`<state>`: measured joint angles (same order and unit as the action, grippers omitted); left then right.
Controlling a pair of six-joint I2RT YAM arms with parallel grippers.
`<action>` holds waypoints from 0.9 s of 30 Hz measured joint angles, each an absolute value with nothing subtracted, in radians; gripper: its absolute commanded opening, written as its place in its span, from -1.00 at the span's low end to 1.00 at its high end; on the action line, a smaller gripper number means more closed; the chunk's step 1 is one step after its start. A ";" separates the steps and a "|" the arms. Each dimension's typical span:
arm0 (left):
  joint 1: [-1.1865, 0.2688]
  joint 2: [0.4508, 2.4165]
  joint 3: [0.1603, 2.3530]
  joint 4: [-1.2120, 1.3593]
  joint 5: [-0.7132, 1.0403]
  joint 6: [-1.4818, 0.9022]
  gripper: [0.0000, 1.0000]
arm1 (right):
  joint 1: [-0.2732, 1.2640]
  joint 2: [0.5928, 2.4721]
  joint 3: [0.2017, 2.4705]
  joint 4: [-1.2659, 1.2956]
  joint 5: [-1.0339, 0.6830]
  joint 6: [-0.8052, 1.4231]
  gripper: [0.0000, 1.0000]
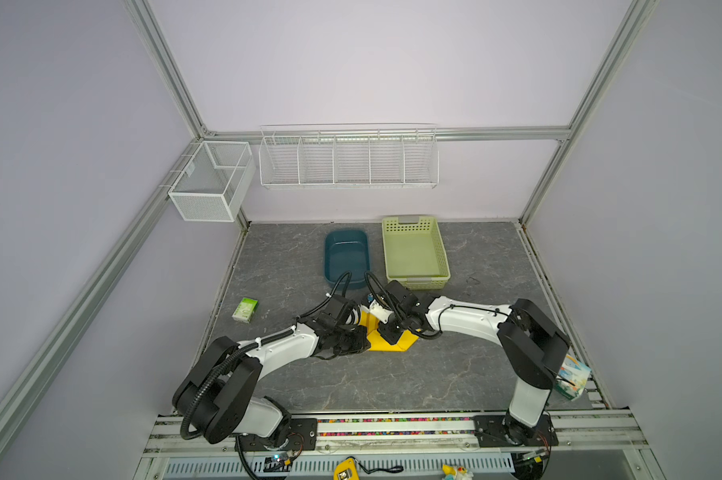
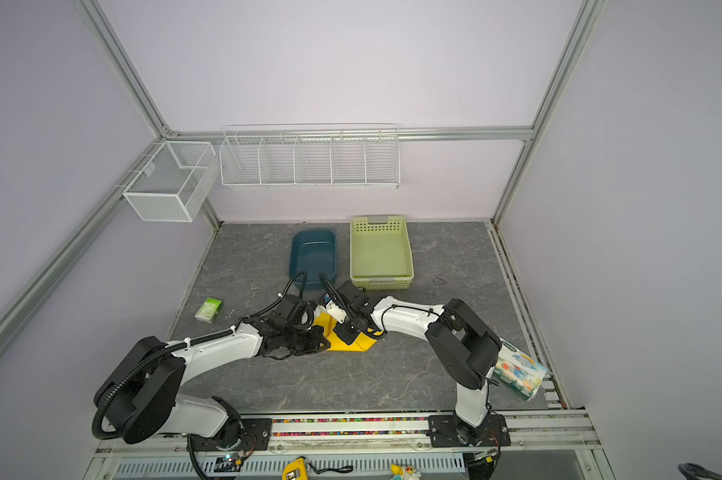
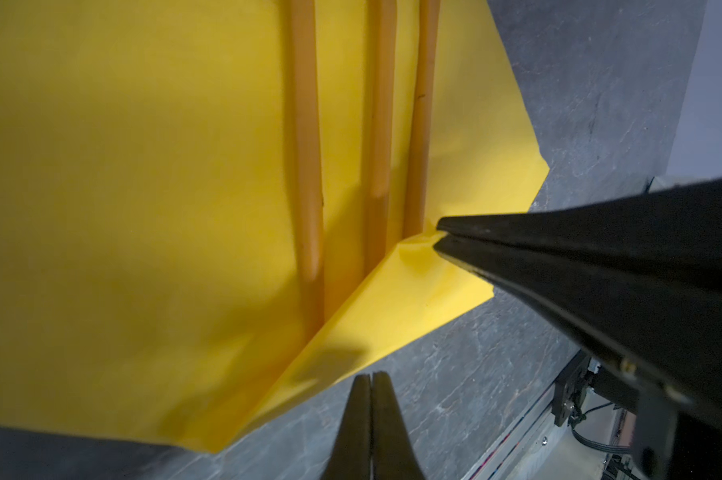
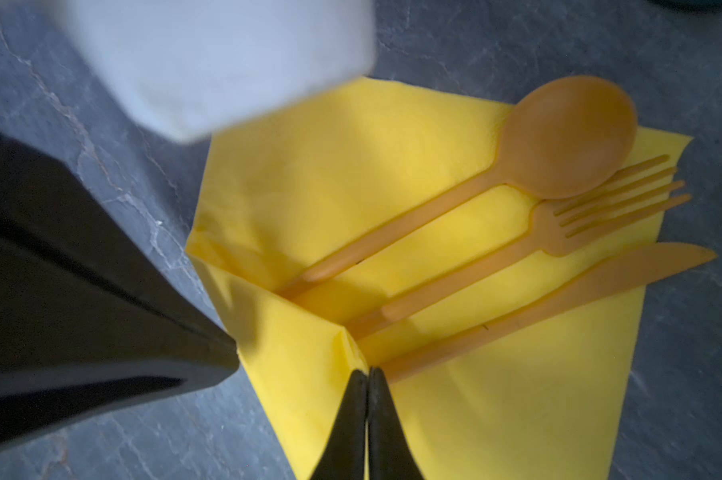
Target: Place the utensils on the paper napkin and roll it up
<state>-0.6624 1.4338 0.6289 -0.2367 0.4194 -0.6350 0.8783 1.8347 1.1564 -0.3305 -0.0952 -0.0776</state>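
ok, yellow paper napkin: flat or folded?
Partly folded. One corner of the yellow paper napkin is turned over the handle ends of the orange plastic utensils; the right claw pinches it.

A robotics lab cell: aluminium frame, bare lilac walls, wire racks beyond the jaws, arms bolted to a rail behind them.

Both grippers meet at the napkin: the left gripper is at its edge and the right gripper is over its middle. The two sets of jaws sit just beside each other, too dark to show their grip. Yellow paper shows between the jaws and on their near side. Beyond the jaws a tub and a basket stand side by side. A packet lies well out on the left jaws' side, and a tissue pack well out on the right jaws' side.
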 measured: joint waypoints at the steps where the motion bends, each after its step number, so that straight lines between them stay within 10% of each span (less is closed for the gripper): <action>1: -0.662 1.439 0.628 -0.236 0.419 -0.635 -1.00 | 0.878 1.835 1.156 -0.331 -0.095 -0.077 -0.86; 10: -0.662 1.478 0.628 -0.237 0.415 -0.632 -1.00 | 0.878 1.835 1.158 -0.331 -0.095 -0.072 -0.82; 19: -0.662 1.478 0.628 -0.237 0.411 -0.631 -1.00 | 0.878 1.831 1.162 -0.336 -0.084 -0.031 -0.33; 27: -0.662 1.478 0.628 -0.238 0.405 -0.631 -1.00 | 0.850 1.676 1.123 -0.365 -0.082 0.169 -0.57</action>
<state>-0.6624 1.4776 0.6285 -0.2379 0.4049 -0.6308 0.8505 1.6760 1.1229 -0.3649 -0.0822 0.1692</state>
